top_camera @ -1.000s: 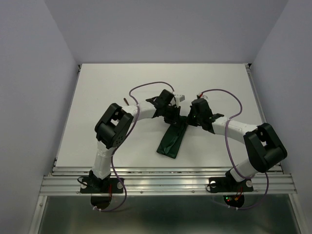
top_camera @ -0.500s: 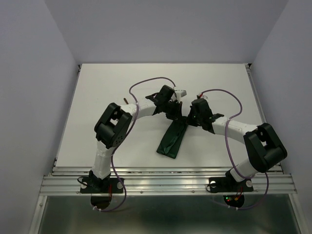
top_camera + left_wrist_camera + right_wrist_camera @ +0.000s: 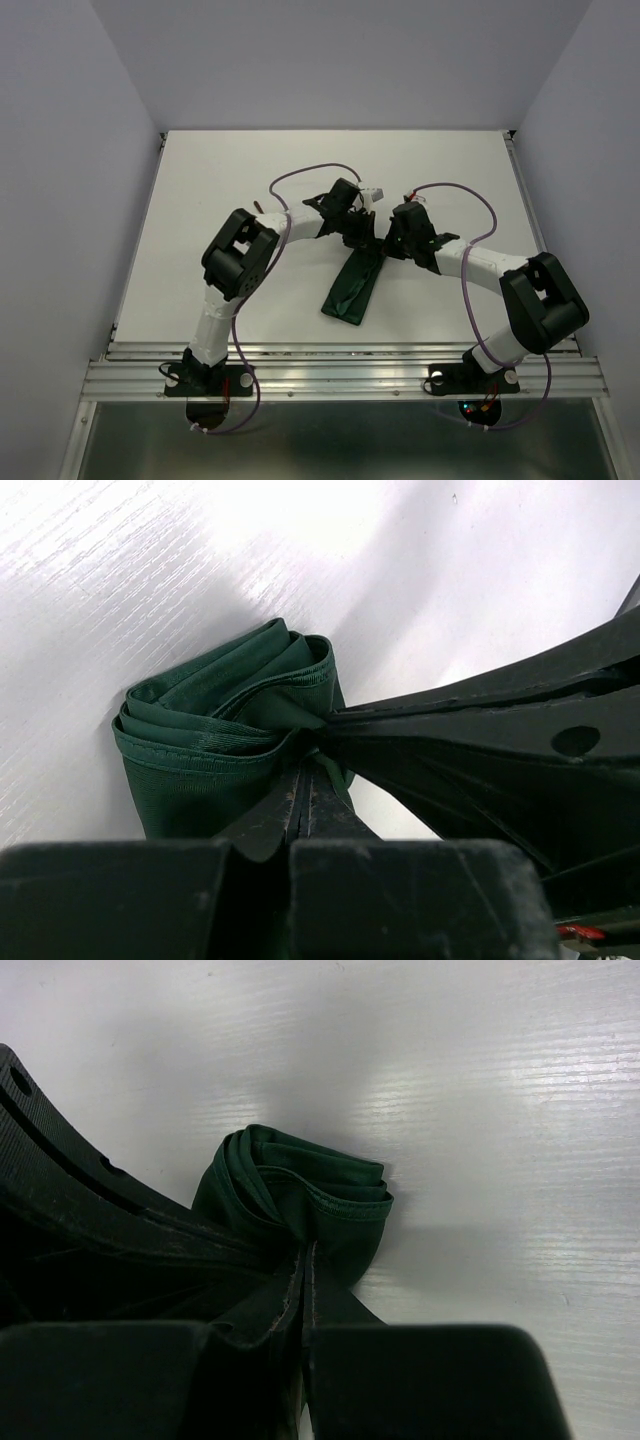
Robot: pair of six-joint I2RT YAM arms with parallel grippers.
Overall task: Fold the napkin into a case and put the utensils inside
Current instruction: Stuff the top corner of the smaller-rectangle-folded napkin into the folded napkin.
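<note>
The dark green napkin (image 3: pixel 350 288) lies folded into a narrow strip running from the middle of the table toward the near edge. Its far end is bunched up between both grippers. My left gripper (image 3: pixel 360 236) is shut on that end from the left, and in the left wrist view the layered folds of the napkin (image 3: pixel 215 750) are pinched at the tips of the gripper (image 3: pixel 305 758). My right gripper (image 3: pixel 392 244) is shut on the same end from the right, with the gripper (image 3: pixel 305 1248) clamping the napkin's hemmed edge (image 3: pixel 320 1195). A small brown tip (image 3: pixel 258 207) shows beside the left arm; the utensils are otherwise hidden.
The white table (image 3: pixel 200 180) is walled on the left, right and back. Purple cables (image 3: pixel 300 177) loop above both wrists. An aluminium rail (image 3: pixel 340 365) with the arm bases runs along the near edge.
The left arm's elbow and wrist have shifted slightly right, bringing the left gripper closer to the right one. The napkin strip and the right arm have hardly moved.
</note>
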